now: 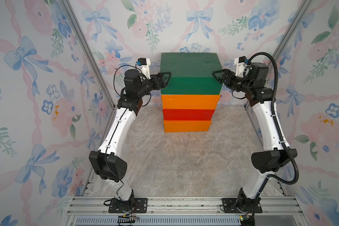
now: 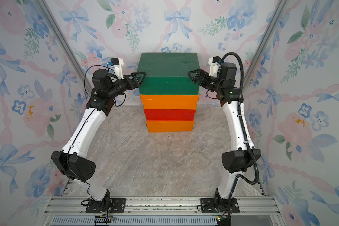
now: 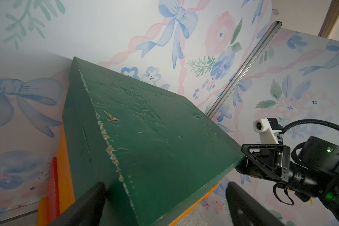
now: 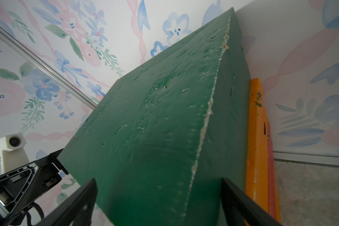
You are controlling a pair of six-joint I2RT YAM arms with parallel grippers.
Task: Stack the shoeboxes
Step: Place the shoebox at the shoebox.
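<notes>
Four painted shoeboxes are counted, stacked in one column at the back of the bench: the dark green box on top, chipped along its edges, then one orange box, the red box and a second orange box. The left tool and right tool are seen open at the green box's near top corners

No legible text, label, brand, number or sign in any view. Shoeboxes: plain painted faces, no lettering readable.
</notes>
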